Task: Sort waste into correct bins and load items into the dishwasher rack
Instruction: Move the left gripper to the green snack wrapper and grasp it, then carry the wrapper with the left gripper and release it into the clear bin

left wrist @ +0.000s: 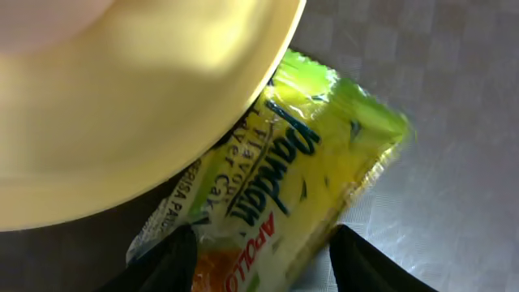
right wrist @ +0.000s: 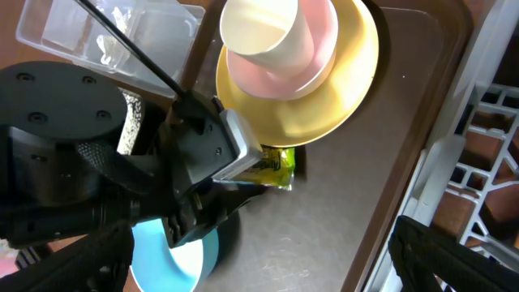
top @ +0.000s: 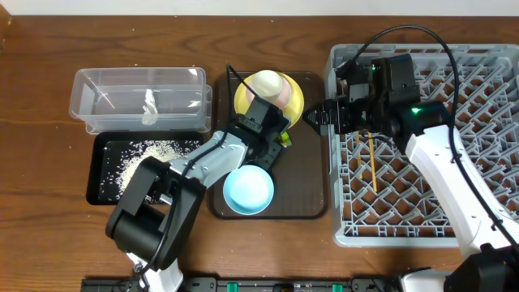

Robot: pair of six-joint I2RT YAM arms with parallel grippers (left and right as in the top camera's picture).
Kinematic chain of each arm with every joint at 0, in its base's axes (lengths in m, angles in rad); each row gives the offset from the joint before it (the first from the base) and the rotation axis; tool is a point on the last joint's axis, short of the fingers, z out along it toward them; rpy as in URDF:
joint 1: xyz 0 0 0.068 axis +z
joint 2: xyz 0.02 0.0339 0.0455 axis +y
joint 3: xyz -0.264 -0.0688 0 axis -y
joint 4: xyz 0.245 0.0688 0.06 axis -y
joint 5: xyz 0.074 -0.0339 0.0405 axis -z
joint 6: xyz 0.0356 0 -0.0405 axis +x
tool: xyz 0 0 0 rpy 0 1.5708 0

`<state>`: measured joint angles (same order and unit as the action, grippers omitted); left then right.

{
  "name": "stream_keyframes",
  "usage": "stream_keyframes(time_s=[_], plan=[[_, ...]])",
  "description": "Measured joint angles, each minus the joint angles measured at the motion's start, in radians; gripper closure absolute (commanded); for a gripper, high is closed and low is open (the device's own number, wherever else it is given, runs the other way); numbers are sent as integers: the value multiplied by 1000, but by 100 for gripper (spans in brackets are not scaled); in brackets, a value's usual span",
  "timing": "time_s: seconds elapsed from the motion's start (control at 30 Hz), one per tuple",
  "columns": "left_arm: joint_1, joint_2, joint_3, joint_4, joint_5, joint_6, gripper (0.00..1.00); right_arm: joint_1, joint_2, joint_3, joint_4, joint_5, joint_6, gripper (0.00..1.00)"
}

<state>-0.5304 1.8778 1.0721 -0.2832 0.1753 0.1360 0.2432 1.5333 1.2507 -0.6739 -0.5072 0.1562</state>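
Even bright light, blurred close-ups

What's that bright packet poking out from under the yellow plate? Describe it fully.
It is a snack wrapper, glossy crinkled plastic, green shading to yellow with orange at one end, printed "pandan". It lies on the brown tray, one edge tucked under the yellow plate. The left gripper is closing with a finger at each side of its orange end.
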Motion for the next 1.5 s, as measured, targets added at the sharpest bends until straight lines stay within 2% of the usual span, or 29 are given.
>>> stream_keyframes(time_s=[0.2, 0.47, 0.77, 1.03, 1.2, 1.5], plan=[[0, 0, 0, 0, -3, 4, 74, 0, 0, 0, 0, 0, 0, 1], [0, 0, 0, -1, -3, 3, 93, 0, 0, 0, 0, 0, 0, 1], [0, -56, 0, -24, -3, 3, 94, 0, 0, 0, 0, 0, 0, 1], [0, -271, -1, -78, -80, 3, 93, 0, 0, 0, 0, 0, 0, 1], [10, -399, -1, -72, -162, 3, 88, 0, 0, 0, 0, 0, 0, 1], [159, -502, -1, 27, -299, 3, 86, 0, 0, 0, 0, 0, 0, 1]])
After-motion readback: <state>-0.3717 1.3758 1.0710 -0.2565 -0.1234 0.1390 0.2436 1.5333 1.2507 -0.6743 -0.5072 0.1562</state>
